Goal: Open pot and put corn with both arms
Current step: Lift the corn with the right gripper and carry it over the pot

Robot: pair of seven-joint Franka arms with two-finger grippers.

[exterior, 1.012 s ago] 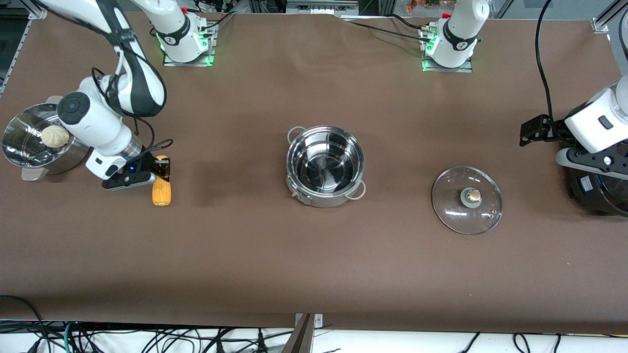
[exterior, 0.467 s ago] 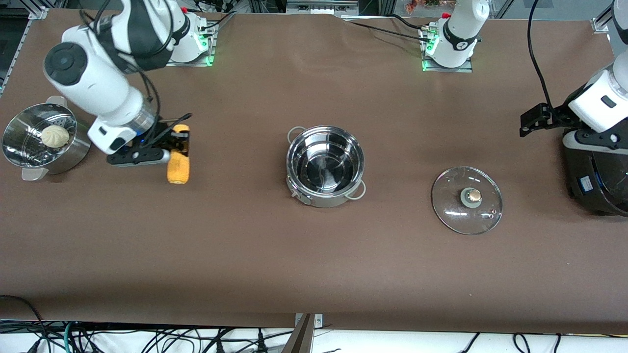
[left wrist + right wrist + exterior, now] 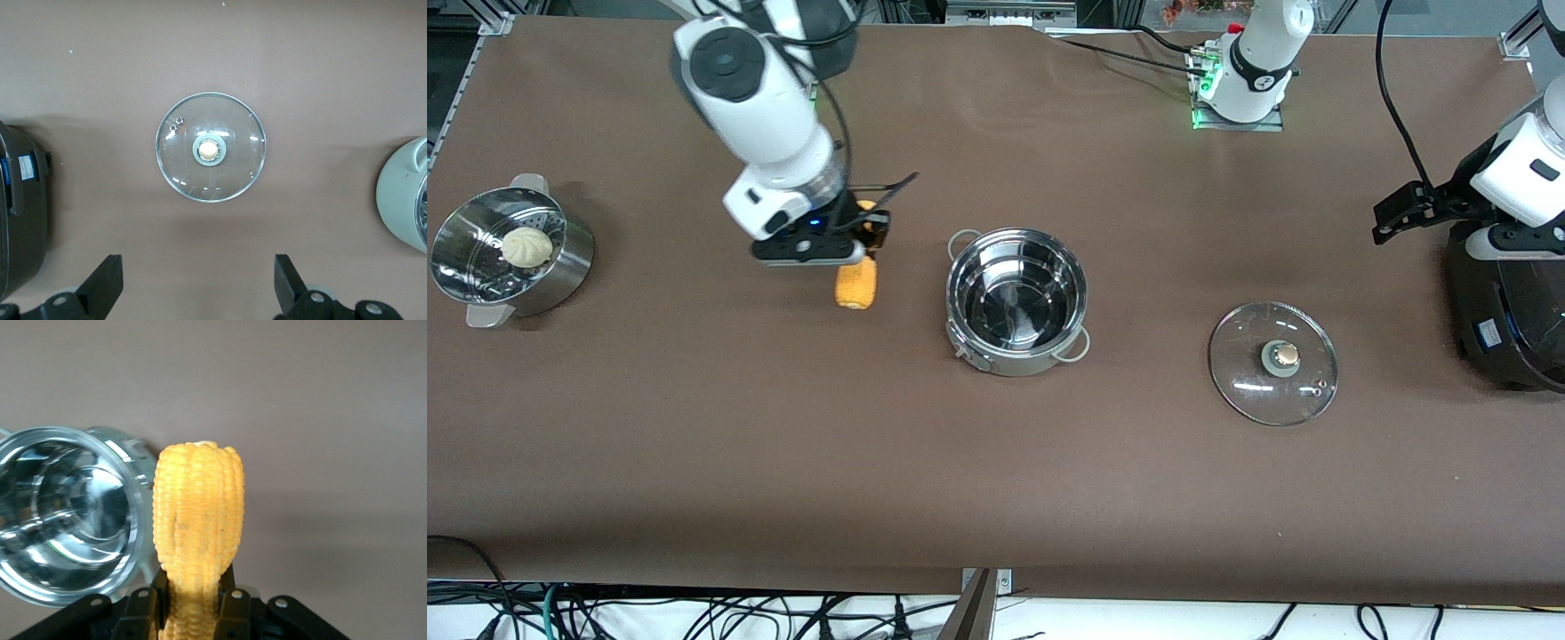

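Two hands, one cob in the air

One corn [image 3: 855,283] cob hangs clear of the bench [image 3: 996,480], clamped at one end between the fingers of the right hand [image 3: 860,242], its free end pointing toward the front camera. It is over bare bench just beside the pot [image 3: 1016,300], on the side toward the right arm's end. In the right wrist view the corn [image 3: 197,520] sticks out from between the closed fingers with the pot's [image 3: 67,520] shiny open mouth right alongside it.

The pot stands upright near the middle of the bench, uncovered, its two grey loop handles showing at the rim. Its glass lid [image 3: 1273,363] with the tan knob lies flat on the bench toward the left arm's end, well apart from the pot and a little nearer the front camera. The left wrist view looks straight down on that lid [image 3: 211,147].

The left hand [image 3: 1396,218] is spread wide and holds nothing; it waits in the air above the edge of the black cooker [image 3: 1507,311] at the left arm's end of the bench. At the right arm's end sits the steel steamer [image 3: 560,267] with a white bun [image 3: 526,246] inside it
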